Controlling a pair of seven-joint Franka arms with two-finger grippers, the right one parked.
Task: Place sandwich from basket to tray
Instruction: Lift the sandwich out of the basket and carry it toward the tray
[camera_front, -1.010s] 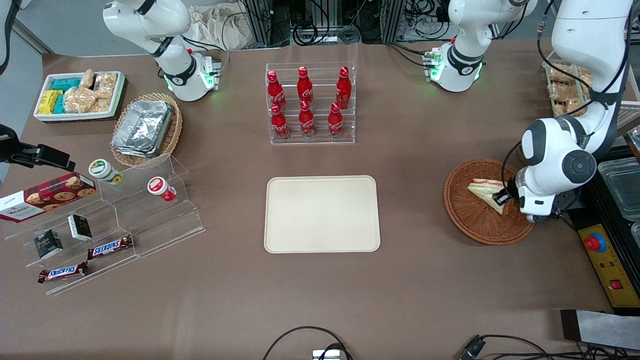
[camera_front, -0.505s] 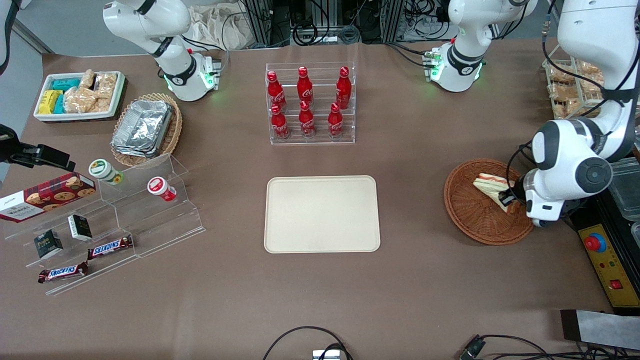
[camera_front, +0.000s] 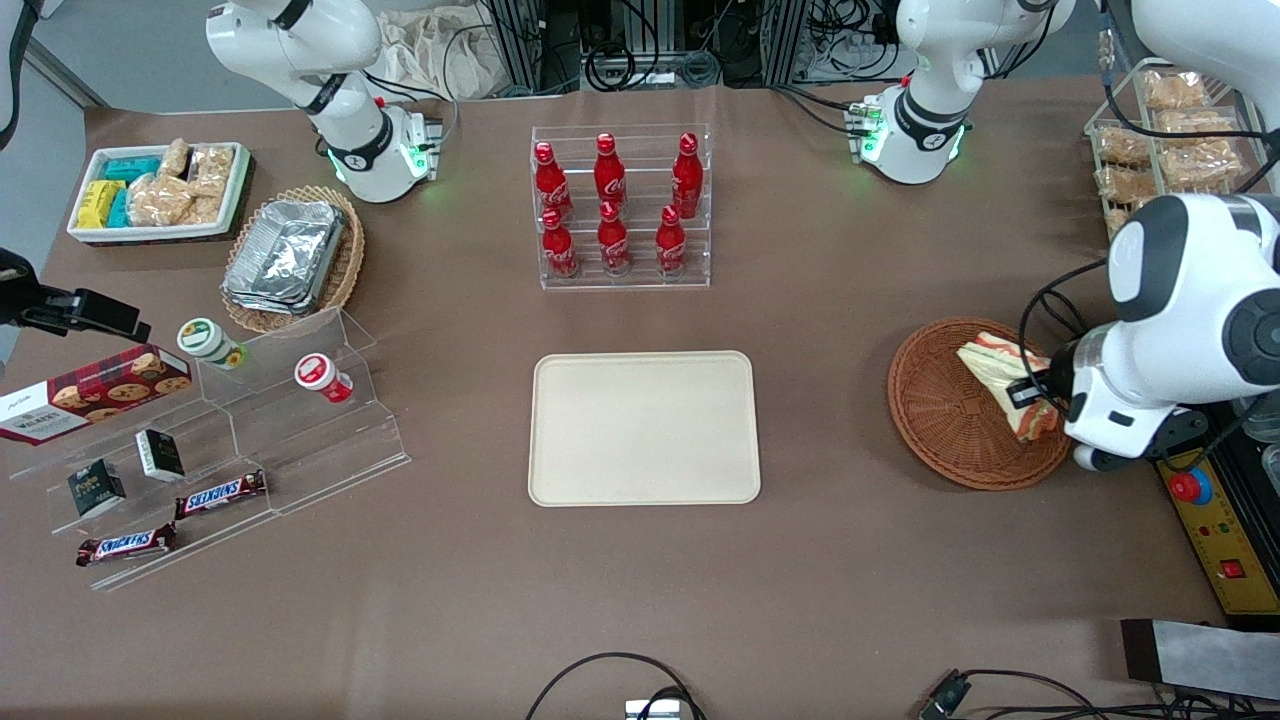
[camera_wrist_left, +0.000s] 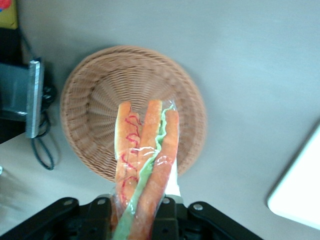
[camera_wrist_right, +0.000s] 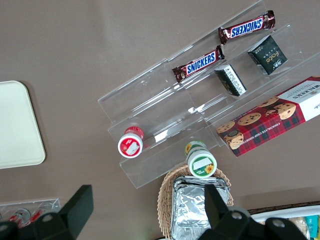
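The sandwich, a wrapped wedge with red and green layers, hangs in my left gripper above the round reddish-brown wicker basket, over its rim toward the working arm's end. In the left wrist view the sandwich stands between the black fingers, lifted clear of the basket, which holds nothing else. The gripper is shut on the sandwich's wide end. The cream tray lies bare at the table's middle; a corner of it shows in the wrist view.
A clear rack of red cola bottles stands farther from the camera than the tray. A yellow control box with a red button lies beside the basket, toward the working arm's end. Snack shelves, a foil-tray basket and a white snack bin lie toward the parked arm's end.
My gripper has risen and drawn toward the working arm's end with the sandwich in it. The sandwich has left the basket floor and now hangs above the rim.
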